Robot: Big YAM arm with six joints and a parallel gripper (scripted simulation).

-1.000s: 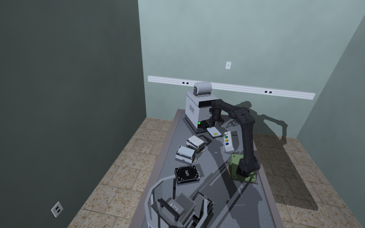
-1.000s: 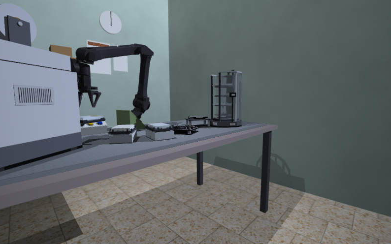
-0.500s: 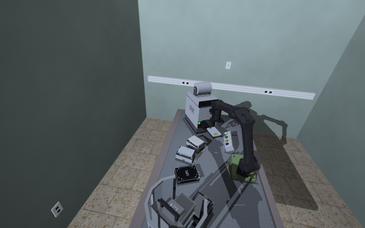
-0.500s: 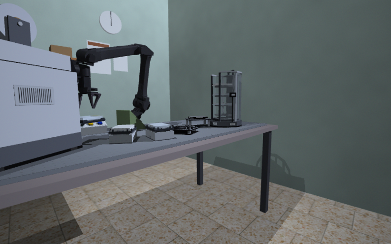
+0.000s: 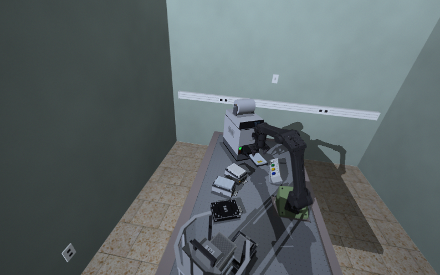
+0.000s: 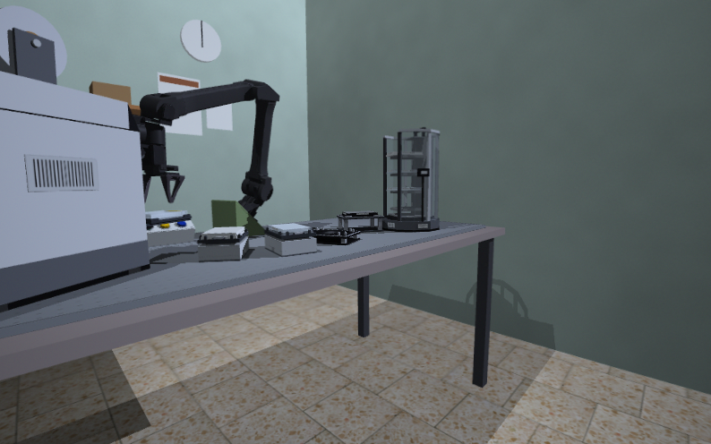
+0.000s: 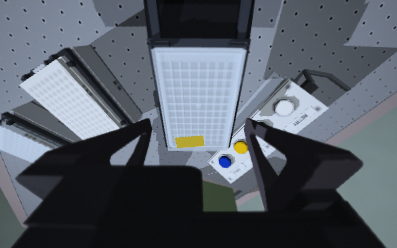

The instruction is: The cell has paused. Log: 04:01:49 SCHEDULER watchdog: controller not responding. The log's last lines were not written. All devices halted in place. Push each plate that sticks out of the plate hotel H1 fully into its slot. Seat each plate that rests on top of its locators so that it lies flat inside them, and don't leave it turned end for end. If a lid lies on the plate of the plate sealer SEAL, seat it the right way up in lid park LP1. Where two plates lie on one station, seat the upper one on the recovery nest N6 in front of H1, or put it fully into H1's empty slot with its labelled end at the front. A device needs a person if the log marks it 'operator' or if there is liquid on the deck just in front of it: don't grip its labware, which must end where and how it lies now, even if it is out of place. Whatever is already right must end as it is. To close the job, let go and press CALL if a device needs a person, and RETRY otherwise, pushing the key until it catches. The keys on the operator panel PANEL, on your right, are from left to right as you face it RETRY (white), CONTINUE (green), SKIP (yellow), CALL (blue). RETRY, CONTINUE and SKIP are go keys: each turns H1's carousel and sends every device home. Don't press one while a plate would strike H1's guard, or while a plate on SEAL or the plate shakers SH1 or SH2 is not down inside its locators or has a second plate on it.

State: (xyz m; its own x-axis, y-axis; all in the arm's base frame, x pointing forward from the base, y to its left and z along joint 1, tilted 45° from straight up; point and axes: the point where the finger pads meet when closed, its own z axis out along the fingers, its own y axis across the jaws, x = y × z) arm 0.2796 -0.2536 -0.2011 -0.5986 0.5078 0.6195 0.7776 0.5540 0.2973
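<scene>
1. Gripper (image 7: 198,132) is wide open and holds nothing; it hangs over the sealer's (image 5: 239,135) tray.
2. The white plate (image 7: 197,95) lies on that tray, directly below and slightly ahead of the fingertips.
3. Plate's long axis runs into the sealer mouth; yellow label (image 7: 190,142) faces out, toward the gripper.
4. Jaws straddle the short width, so a straight drop looks right.
5. Button panel (image 7: 258,140) sits just to the right.

Lab automation cell — benchtop setup in a small tiled room.
Perforated table (image 6: 402,243) carries a glass-walled plate hotel (image 6: 411,176), a boxy grey sealer (image 5: 242,133), gridded well plates (image 7: 198,95) on stations, a coloured-key operator panel (image 5: 276,171) — plus one black robot arm (image 5: 295,160).
</scene>
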